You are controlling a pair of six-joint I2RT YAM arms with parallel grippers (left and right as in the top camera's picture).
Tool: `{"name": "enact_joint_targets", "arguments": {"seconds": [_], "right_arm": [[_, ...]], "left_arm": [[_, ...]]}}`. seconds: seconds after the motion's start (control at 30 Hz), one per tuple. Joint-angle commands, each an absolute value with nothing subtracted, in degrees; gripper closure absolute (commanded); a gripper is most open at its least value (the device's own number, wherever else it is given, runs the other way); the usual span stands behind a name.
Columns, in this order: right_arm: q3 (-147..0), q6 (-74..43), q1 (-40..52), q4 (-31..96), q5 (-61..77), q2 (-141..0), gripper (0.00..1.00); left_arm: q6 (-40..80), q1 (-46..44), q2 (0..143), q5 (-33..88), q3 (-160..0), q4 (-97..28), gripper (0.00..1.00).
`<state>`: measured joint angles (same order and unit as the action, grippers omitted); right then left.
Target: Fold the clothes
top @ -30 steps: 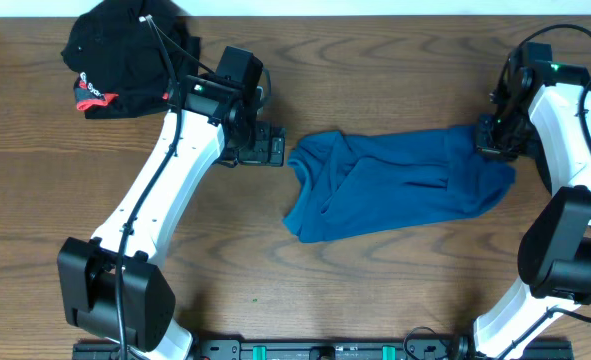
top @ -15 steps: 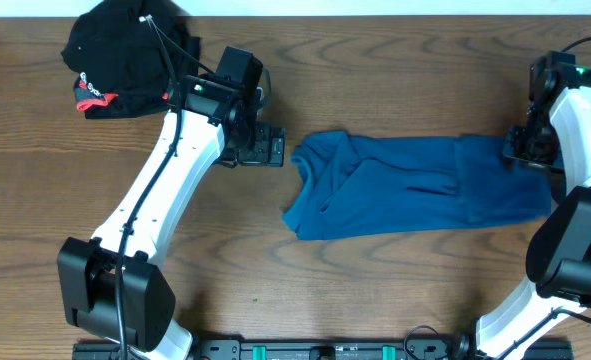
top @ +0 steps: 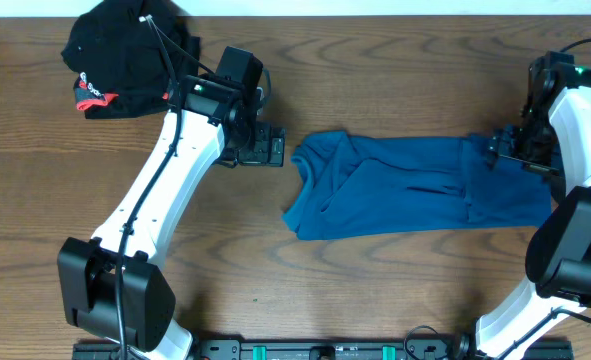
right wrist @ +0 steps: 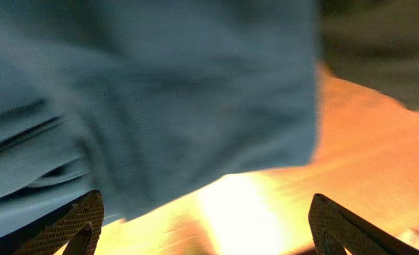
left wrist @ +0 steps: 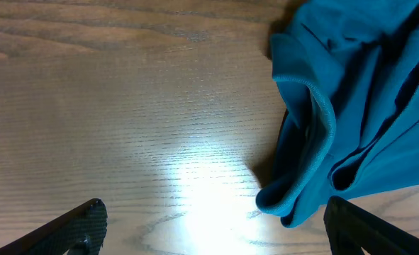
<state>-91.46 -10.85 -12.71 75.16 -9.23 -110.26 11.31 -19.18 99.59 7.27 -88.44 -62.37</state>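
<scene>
1. Left gripper (top: 278,146): I am holding my fingers (left wrist: 81,219) spread wide and am gripping nothing. I am hovering over the bare wooden table (top: 375,290), just beside the left end of the teal-blue shirt (top: 415,185).
2. Right gripper (top: 497,152): I am keeping these fingers (right wrist: 78,219) far apart too, with no cloth between their tips. In the blurred wrist view, the blue fabric is lying just ahead of them. From overhead I am hanging over the shirt's right end; whether I am touching it, I cannot tell.
3. Teal-blue shirt: it is lying stretched sideways across the middle of the table, between my two grippers. Its left end is bunching into folds with a stitched edge (left wrist: 315,106) curling up, and its right part is lying flatter.
4. Black garment (top: 125,55): it is sitting crumpled at the far left corner, showing red-and-white trim (top: 93,97), well apart from the shirt.
</scene>
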Motion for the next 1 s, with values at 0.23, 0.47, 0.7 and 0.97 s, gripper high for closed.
{"name": "enact_joint_targets", "arguments": {"seconds": [0.23, 0.47, 0.7, 0.97], "right_arm": [[-86.11, -5.8, -3.81, 69.3, -4.12, -110.89, 0.1], [-79.77, -8.08, -1.39, 63.92, -8.08, -110.91, 0.11], [-75.92, -9.17, -1.43, 59.42, -13.54, -110.91, 0.14], [-72.07, -9.15, -1.43, 55.35, -13.52, -110.91, 0.29]], "left_arm": [[10.79, -18.94, 99.29, 6.76, -88.09, -62.5, 0.02], [10.76, -18.94, 99.29, 6.76, -88.09, -62.46, 0.02], [10.76, -18.94, 99.29, 6.76, -88.09, -62.28, 0.02], [10.79, -18.94, 99.29, 6.76, -88.09, -62.28, 0.02]]}}
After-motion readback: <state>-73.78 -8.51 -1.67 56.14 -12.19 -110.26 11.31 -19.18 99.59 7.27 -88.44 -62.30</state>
